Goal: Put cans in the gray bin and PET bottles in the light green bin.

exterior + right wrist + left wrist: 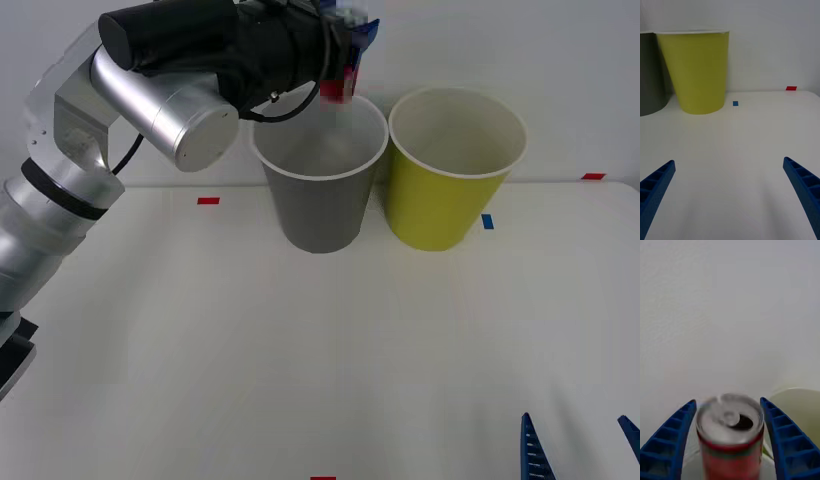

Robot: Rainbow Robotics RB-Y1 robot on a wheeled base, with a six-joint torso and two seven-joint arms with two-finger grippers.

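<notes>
My left gripper (pixel 352 45) hangs over the far rim of the gray bin (pixel 320 215), its blue fingers (pixel 675 431) slightly parted. The red can (pixel 337 89) with its silver top (pixel 730 416) sits between and just below them, upright and smeared while the fingers look sharp, so it appears loose and dropping into the bin's mouth. The light green bin (pixel 445 210) stands right beside the gray bin, also seen in the right wrist view (pixel 696 71). My right gripper (pixel 729 187) rests open and empty low over the table's near right part (pixel 580 445). No PET bottles are in view.
Small red (pixel 208 200) and blue (pixel 487 221) tape marks lie on the white table (pixel 300 360). A white wall rises close behind the bins. The left arm's silver elbow (pixel 170 100) reaches across the upper left.
</notes>
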